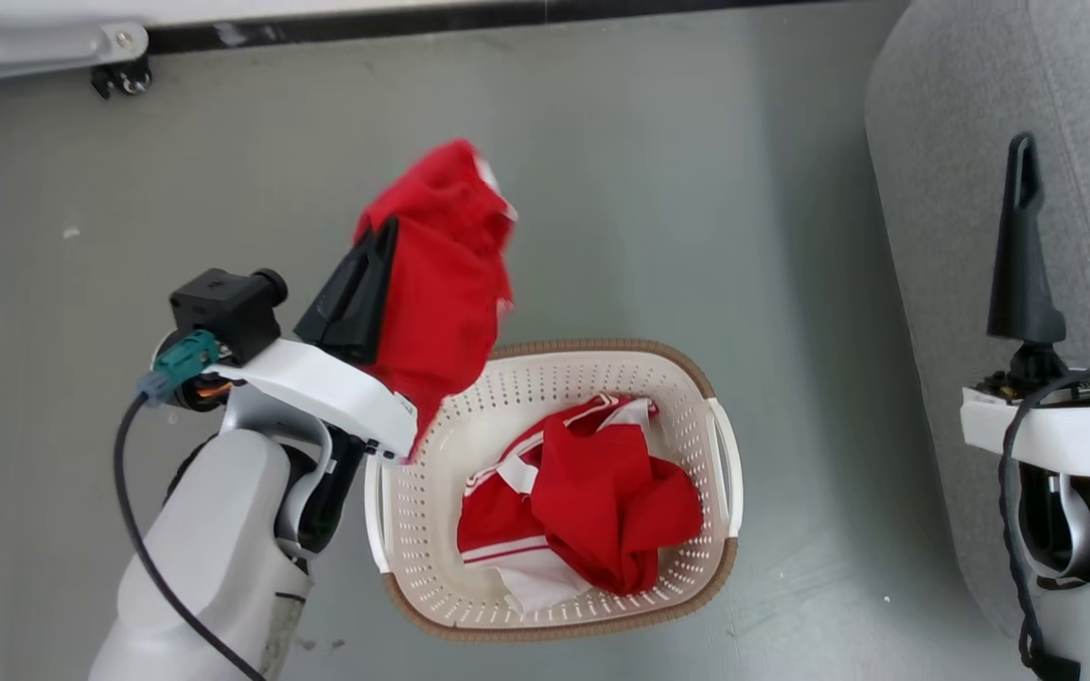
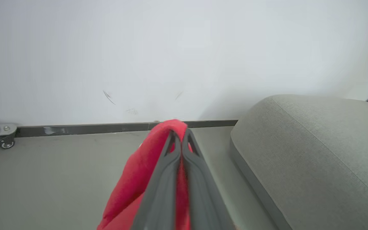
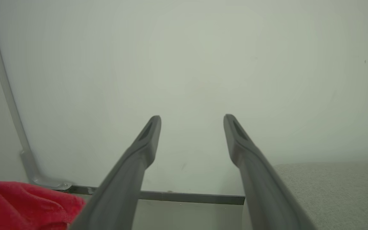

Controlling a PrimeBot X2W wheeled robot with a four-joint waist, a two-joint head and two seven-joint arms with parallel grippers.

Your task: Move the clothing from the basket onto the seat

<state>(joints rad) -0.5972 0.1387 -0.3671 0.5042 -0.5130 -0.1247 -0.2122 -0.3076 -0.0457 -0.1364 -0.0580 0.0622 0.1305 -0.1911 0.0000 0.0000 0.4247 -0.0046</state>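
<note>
My left gripper (image 1: 384, 236) is shut on a red garment (image 1: 441, 284) and holds it up above the basket's left rim, the cloth draping over the fingers. In the left wrist view the same gripper (image 2: 180, 131) pinches that red garment (image 2: 133, 182). The cream-white basket (image 1: 696, 530) with a brown rim sits on the floor and holds more red clothing (image 1: 602, 501) with white trim. The grey seat (image 1: 952, 142) stands at the right; it also shows as the seat (image 2: 315, 153). My right gripper (image 1: 1080, 151) is open over the seat, nothing between its fingers (image 3: 149, 134).
A grey floor (image 1: 649, 189) runs to a white wall with a dark baseboard (image 2: 85, 129). A metal foot with a caster (image 1: 124, 80) stands at the far left by the wall.
</note>
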